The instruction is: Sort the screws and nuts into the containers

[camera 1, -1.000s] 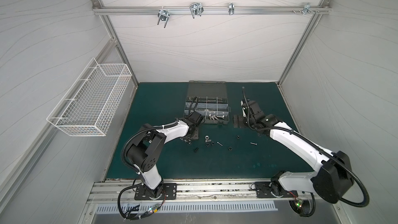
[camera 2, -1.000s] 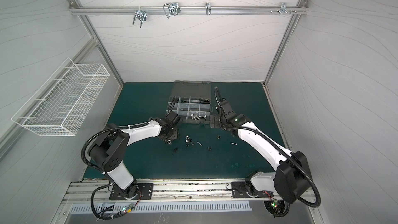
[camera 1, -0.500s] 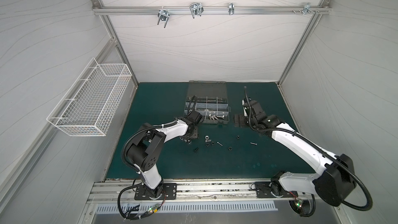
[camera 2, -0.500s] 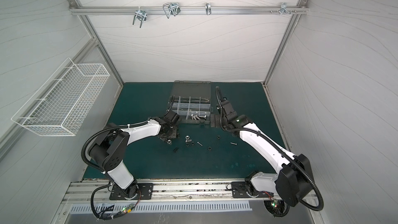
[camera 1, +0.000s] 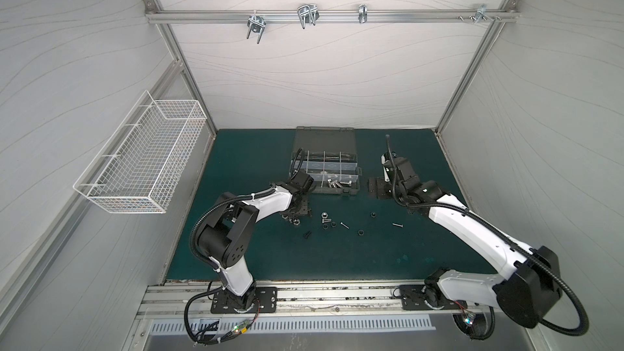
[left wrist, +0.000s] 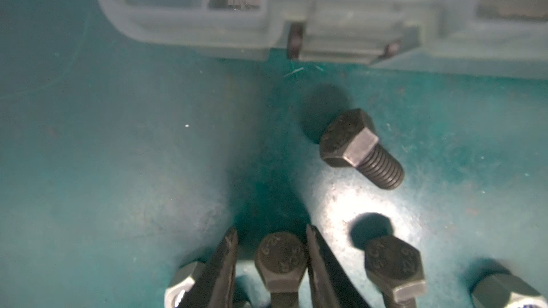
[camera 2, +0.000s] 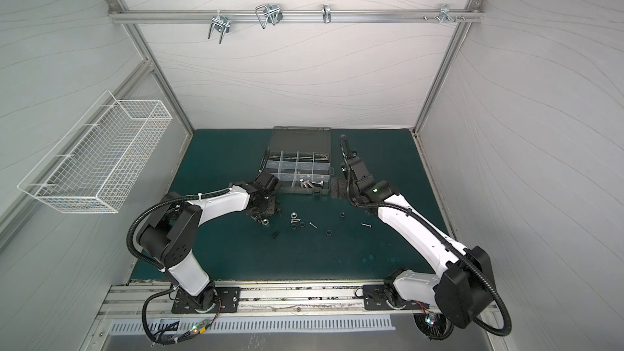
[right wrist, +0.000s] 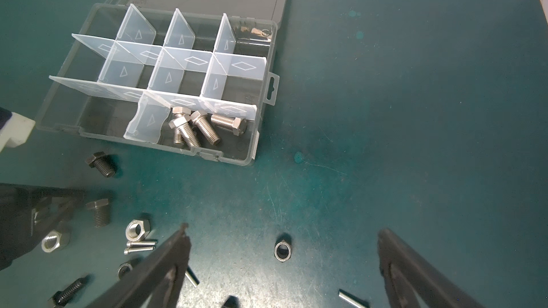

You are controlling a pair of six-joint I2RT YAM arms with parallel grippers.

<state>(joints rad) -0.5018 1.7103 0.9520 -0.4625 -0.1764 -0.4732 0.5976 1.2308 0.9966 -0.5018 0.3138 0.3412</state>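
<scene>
A dark grey organizer case (camera 1: 332, 192) (camera 2: 305, 191) lies open at the back of the mat, its containers set off by clear dividers. Several silver hex bolts (right wrist: 201, 127) (camera 1: 334, 183) lie in a front compartment. My left gripper (left wrist: 271, 231) (camera 1: 297, 212) is low on the mat in front of the case, slightly open. Its jaws straddle the head of a black bolt (left wrist: 281, 259): one finger touches it, the other stands just clear. Two more black bolts (left wrist: 360, 149) (left wrist: 393, 265) lie beside it. My right gripper (right wrist: 283, 229) (camera 1: 380, 189) hangs wide open above a black nut (right wrist: 283, 251).
Loose on the mat (camera 1: 337, 258) are silver nuts (right wrist: 138, 229) (camera 1: 324, 214), black nuts (camera 1: 361, 232), thin silver screws (right wrist: 139, 245) (camera 1: 397, 225) and a black bolt (camera 1: 306, 235). A white wire basket (camera 1: 145, 157) hangs on the left wall. U-shaped hooks (camera 1: 307, 16) hang on the back rail.
The right arm has shifted slightly, its gripper still wide open. The left gripper has stayed low by the black bolts.
</scene>
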